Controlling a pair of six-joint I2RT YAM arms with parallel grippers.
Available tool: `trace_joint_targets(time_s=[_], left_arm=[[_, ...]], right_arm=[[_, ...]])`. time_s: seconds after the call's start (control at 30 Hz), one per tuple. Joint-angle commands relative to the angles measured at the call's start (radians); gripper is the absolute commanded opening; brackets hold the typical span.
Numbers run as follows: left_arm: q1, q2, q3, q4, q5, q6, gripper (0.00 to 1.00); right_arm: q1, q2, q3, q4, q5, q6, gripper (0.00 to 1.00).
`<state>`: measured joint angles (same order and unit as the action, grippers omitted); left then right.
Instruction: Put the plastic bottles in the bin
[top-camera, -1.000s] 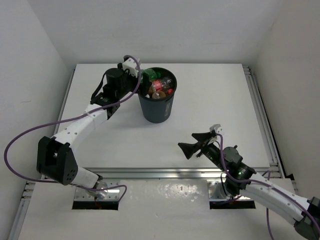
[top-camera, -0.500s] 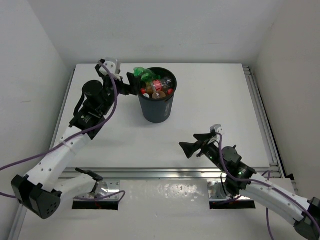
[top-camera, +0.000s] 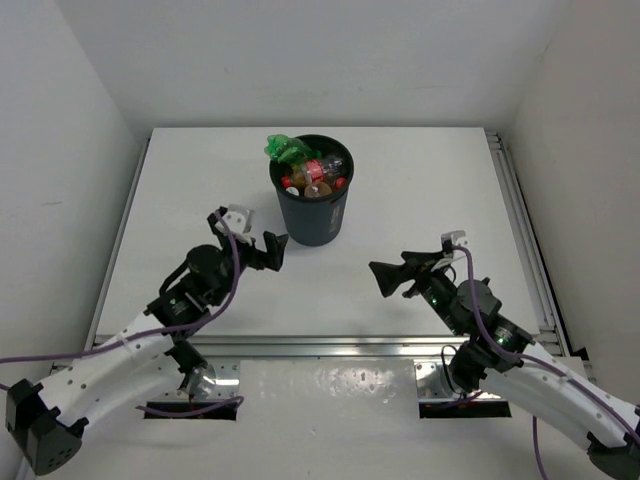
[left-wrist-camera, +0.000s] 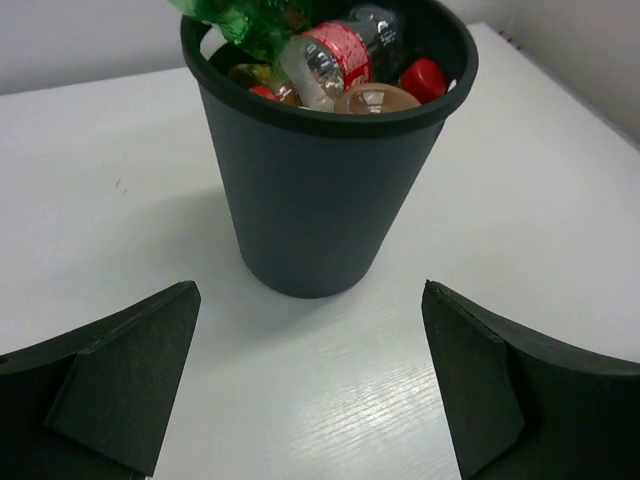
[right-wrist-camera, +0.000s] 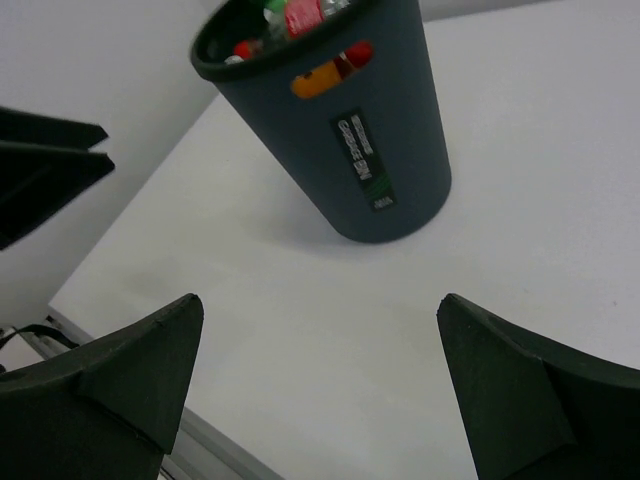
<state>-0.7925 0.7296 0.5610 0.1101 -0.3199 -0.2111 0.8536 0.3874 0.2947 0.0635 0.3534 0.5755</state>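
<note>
White table (top-camera: 420, 190) w/ white walls round it: the black bin (top-camera: 312, 215) stood upright toward the far middle. The bottles were piled inside to the rim, the green one (top-camera: 285, 150) poking over the far-left edge, beside a clear one (left-wrist-camera: 335, 50) whose red label couldn't be read. The bin's side had a dark sticker (right-wrist-camera: 365, 160) w/ white & green print too small to read. The left gripper (top-camera: 275, 250) and right gripper (top-camera: 380, 280) hung on its near side, jaws wide apart, holding nothing.
</note>
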Motion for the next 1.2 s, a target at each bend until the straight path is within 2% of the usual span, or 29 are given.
trace_joint_targets(time_s=[0.0, 0.3, 0.5, 1.17], left_arm=[[-0.025, -0.132, -0.025, 0.082, -0.044, -0.039, 1.0], [-0.037, -0.234, -0.05, 0.028, -0.024, -0.025, 1.0], [-0.037, -0.245, -0.053, 0.036, -0.01, -0.022, 1.0], [-0.034, -0.249, -0.061, 0.042, -0.024, -0.024, 1.0]], right_arm=[[0.005, 0.004, 0.09, -0.033, -0.057, -0.048, 0.99], [0.005, 0.05, 0.155, -0.04, -0.11, -0.083, 0.99], [0.005, 0.056, 0.204, -0.059, -0.122, -0.098, 0.99], [0.005, -0.011, 0.185, -0.07, -0.14, -0.109, 0.99]])
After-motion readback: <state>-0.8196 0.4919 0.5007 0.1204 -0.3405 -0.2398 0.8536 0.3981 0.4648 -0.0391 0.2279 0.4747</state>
